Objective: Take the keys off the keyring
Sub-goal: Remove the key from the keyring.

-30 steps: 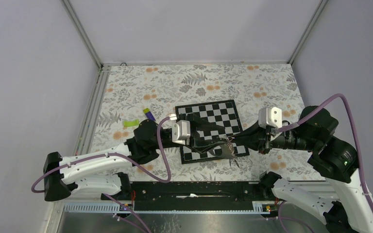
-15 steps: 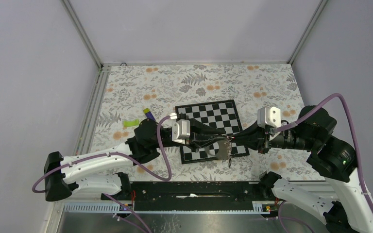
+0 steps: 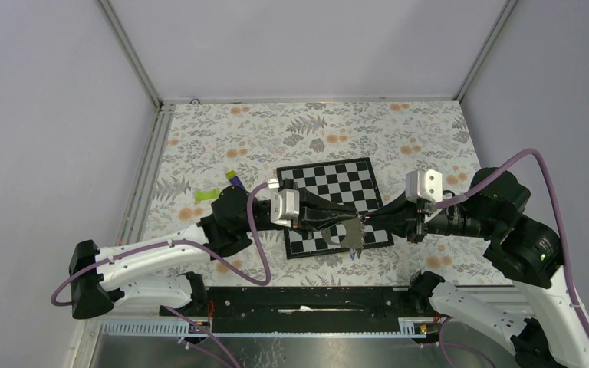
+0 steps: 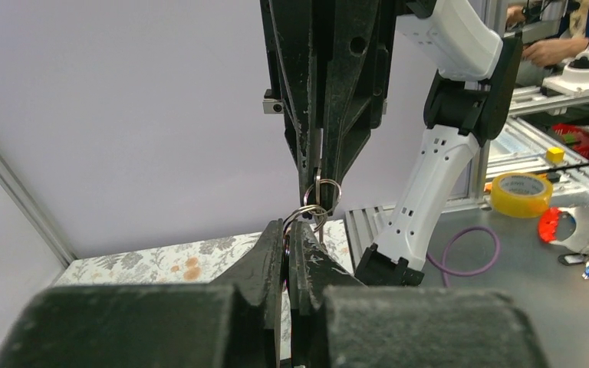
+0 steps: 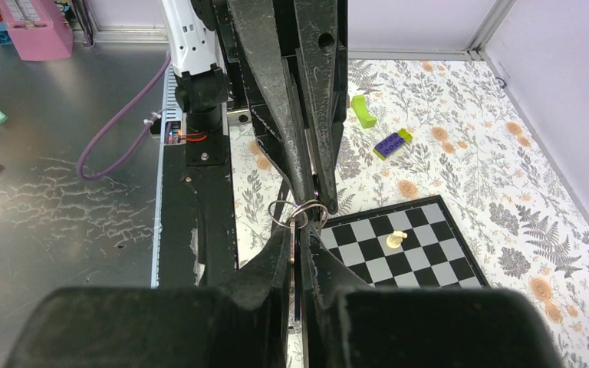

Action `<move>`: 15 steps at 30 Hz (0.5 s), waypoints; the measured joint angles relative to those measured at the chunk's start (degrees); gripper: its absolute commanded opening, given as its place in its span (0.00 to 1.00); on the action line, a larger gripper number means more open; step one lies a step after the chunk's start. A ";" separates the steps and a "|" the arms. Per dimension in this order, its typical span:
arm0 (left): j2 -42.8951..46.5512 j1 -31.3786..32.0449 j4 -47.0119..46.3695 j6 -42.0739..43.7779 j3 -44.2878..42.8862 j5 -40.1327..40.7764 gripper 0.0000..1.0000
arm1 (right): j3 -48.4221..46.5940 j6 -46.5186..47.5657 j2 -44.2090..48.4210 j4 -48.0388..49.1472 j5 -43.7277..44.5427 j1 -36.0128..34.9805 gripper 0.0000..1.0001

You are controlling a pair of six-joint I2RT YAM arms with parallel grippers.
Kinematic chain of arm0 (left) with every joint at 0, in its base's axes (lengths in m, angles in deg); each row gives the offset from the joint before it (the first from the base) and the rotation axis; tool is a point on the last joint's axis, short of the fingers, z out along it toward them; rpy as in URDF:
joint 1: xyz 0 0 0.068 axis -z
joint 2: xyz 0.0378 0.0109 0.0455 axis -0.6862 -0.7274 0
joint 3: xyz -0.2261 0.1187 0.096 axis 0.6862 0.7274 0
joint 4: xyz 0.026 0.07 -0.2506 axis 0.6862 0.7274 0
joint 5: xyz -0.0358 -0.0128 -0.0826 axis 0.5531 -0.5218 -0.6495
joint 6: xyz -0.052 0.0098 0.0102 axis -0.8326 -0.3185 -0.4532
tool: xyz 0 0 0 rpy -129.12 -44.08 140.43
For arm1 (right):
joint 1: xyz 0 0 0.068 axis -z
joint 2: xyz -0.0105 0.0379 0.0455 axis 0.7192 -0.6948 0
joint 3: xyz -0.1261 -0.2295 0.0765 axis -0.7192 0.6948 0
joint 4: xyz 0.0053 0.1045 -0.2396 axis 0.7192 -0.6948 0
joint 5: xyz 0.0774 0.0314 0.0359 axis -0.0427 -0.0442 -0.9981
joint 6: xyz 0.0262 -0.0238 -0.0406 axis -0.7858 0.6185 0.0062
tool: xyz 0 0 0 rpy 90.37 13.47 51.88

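The left gripper [image 4: 287, 228] and right gripper [image 5: 299, 230] meet above the chessboard [image 3: 330, 180], off the tabletop [image 3: 276, 130]. Each is pinched tight on the keyring [image 5: 297, 212]. The keys [image 3: 352, 245] dangle beneath, apparently attached, so none looks removed yet.

The keyring [image 3: 347, 232] hangs raised over the chessboard's [image 3: 330, 180] 5 o'clock edge. Its thin metal ring [image 5: 297, 213] is pinched between my left end effector [image 4: 287, 230] and right end effector [image 5: 297, 234]. Silvery keys [image 3: 353, 244] dangle beneath.
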 measured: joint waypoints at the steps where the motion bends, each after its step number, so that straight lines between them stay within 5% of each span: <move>1: 0.00 -0.04 0.24 0.42 -0.02 -0.11 0.00 | 0.02 0.09 0.04 -0.02 0.15 0.00 0.00; 15: 1.09 -0.26 11.63 10.56 -4.35 -1.95 0.00 | 0.02 0.26 -0.42 -0.90 0.98 0.00 0.00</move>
